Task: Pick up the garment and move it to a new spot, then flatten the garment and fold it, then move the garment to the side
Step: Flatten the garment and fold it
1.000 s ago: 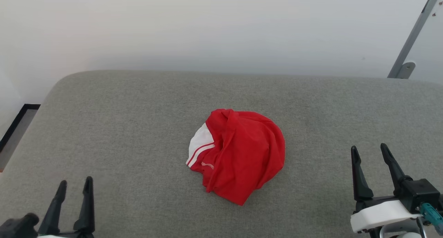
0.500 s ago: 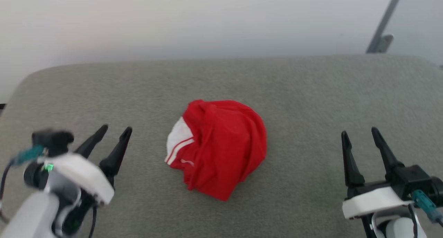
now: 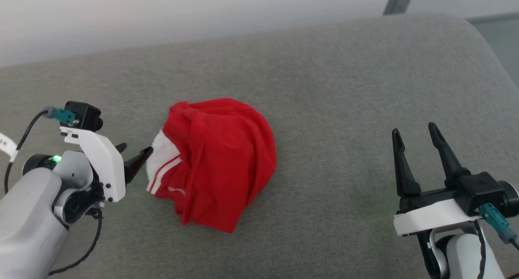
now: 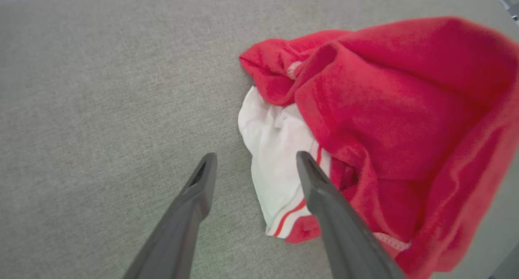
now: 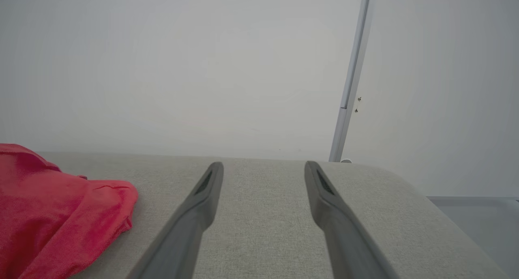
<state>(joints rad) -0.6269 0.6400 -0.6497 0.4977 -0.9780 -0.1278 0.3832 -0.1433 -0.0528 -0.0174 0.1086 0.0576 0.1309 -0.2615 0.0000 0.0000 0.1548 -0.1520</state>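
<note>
Left hand spread-fingered beside the garment; small white logo unreadable

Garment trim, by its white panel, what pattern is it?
The trim is thin red-and-white stripes, clearest in the left wrist view.

Garment: 1 bright red shirt, white sleeve panel with red stripes, crumpled in a heap on grey surface.
</note>
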